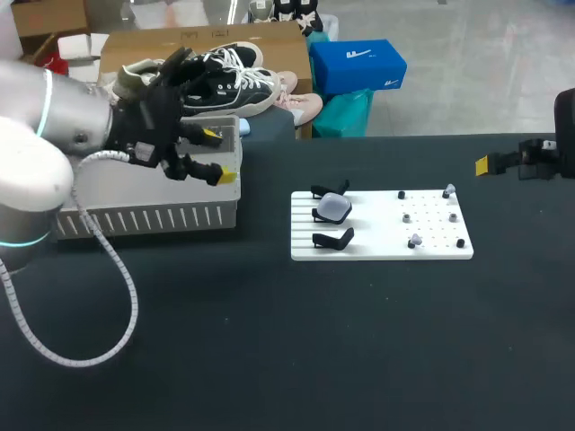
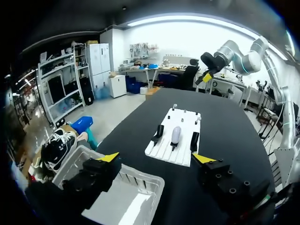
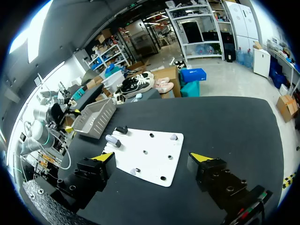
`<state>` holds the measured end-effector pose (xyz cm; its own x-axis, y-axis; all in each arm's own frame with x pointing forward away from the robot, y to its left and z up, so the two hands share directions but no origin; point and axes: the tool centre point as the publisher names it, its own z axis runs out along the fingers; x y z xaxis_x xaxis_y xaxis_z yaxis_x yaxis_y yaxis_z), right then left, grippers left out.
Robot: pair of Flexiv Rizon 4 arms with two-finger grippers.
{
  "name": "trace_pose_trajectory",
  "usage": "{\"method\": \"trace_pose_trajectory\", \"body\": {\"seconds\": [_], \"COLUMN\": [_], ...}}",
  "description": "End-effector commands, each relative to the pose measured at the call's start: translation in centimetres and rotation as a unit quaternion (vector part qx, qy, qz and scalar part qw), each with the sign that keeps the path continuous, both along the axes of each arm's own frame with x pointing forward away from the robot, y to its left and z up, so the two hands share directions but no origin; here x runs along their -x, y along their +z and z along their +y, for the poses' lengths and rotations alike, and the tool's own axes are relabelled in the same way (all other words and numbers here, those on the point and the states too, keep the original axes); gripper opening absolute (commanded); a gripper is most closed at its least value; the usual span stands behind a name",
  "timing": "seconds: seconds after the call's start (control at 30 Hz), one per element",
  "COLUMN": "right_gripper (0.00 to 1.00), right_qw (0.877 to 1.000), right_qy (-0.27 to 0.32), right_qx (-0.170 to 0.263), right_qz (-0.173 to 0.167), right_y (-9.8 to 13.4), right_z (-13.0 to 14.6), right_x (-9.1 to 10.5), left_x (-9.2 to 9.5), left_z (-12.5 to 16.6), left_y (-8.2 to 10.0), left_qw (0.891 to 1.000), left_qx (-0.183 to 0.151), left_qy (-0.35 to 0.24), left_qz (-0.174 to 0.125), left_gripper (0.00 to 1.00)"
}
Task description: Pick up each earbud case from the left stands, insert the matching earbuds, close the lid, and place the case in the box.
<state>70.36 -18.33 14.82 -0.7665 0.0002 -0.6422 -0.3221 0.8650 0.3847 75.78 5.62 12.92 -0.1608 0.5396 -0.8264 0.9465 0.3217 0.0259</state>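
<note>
Left pincer [image 1: 218, 154] held above the pale grey slatted plastic box [image 1: 144, 220], fingers spread wide, nothing gripped, right pincer [image 3: 151, 156] likewise wide and empty above the black desk [image 1: 269, 359], rounded pale earbud case [image 1: 334, 207] seated on the middle stand [image 1: 319, 214] of a white pegboard [image 1: 377, 247], ahead of both pincers.

Table [image 1: 269, 359]: black matte top, takes up most of the head view. A few faint pale specks on the dark surface.

Board [image 1: 377, 247]: white, rectangular, lying flat on the table, right of the middle in the head view, long side running across. Its left part is ribbed with parallel grooves. Its right part is smooth, with a grid of small holes. The edges sit roughly square to the table's far edge. It lies well in from every table edge that shows. Both wrist views show it the same way, white on black.
</note>
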Motion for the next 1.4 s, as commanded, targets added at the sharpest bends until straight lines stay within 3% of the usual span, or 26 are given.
{"method": "trace_pose_trajectory", "body": {"seconds": [0.03, 0.23, 0.5, 0.77, 1.13, 1.4], "right_gripper": [1.0, 1.0, 1.0, 1.0, 1.0, 1.0], "right_qw": [1.0, 1.0, 1.0, 1.0, 1.0, 1.0], "right_qy": [0.0, 0.0, 0.0, 0.0, 0.0, 0.0], "right_qx": [0.0, 0.0, 0.0, 0.0, 0.0, 0.0], "right_qz": [0.0, 0.0, 0.0, 0.0, 0.0, 0.0], "right_y": [0.1, 0.1, 0.1, 0.1, 0.1, 0.1], "right_z": [-0.1, -0.1, -0.1, -0.1, -0.1, -0.1], "right_x": [0.1, 0.1, 0.1, 0.1, 0.1, 0.1], "left_x": [-1.1, -0.6, 0.0, 0.0, -1.8, -2.2], "left_z": [-1.7, -4.0, -6.5, -8.4, -10.8, -12.1], "left_y": [-1.0, -2.0, -3.9, -5.0, -7.6, -7.9], "left_qw": [0.997, 0.996, 0.998, 0.996, 0.994, 0.991], "left_qx": [0.005, 0.011, 0.001, 0.019, 0.021, 0.022], "left_qy": [-0.067, -0.085, -0.067, -0.084, -0.111, -0.133], "left_qz": [0.024, 0.001, -0.014, -0.015, 0.002, 0.001], "left_gripper": [1.0, 1.0, 1.0, 1.0, 1.0, 1.0]}}
